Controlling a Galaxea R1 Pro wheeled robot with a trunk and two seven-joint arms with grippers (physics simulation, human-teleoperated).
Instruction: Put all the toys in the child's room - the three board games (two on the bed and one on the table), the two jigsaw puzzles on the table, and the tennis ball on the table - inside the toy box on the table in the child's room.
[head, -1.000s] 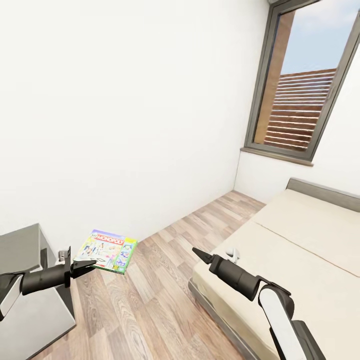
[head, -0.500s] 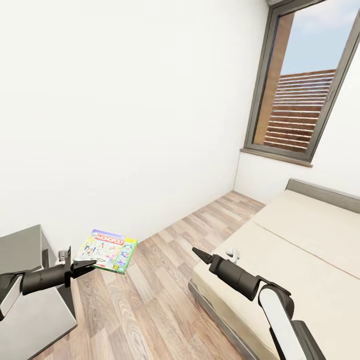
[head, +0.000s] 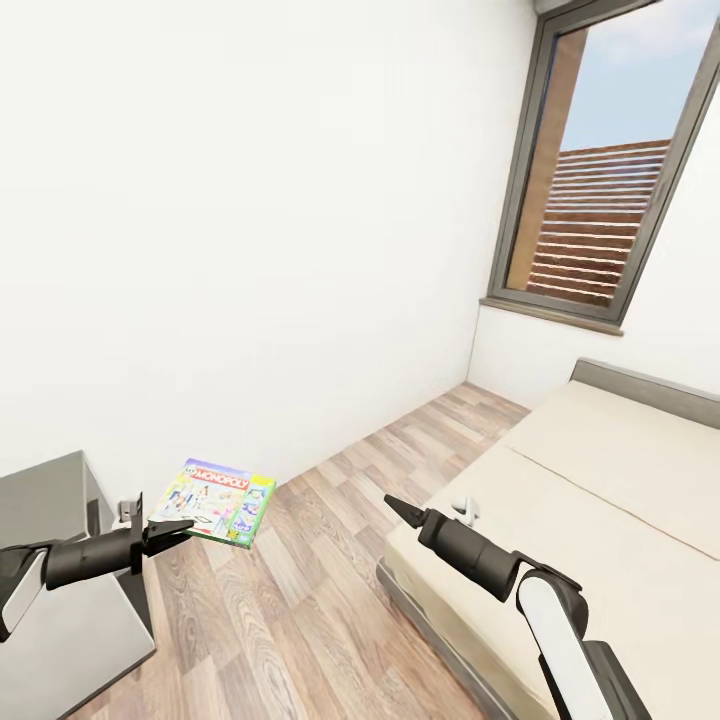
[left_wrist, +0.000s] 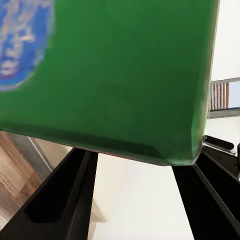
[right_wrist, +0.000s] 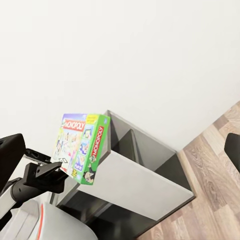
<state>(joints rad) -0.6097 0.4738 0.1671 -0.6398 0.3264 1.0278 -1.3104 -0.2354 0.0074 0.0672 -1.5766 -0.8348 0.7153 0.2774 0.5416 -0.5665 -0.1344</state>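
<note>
The board game (head: 212, 502) sits out in front of the left gripper (head: 170, 528), pinched at its near edge, above the floor (head: 300, 590) and just right of the shelf unit (head: 60, 560); the bed (head: 600, 500) lies to the right under the window (head: 600, 190); the right gripper (head: 400, 510) hangs at the bed's near corner.

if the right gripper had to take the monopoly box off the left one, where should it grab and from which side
Probably the free far edge, opposite the left gripper. The Monopoly board game is a thin flat box held steeply tilted by its near edge, so the far edge juts out unobstructed. The right gripper should likely come in from the bed side, one finger in front of the lid and one behind the box.
</note>
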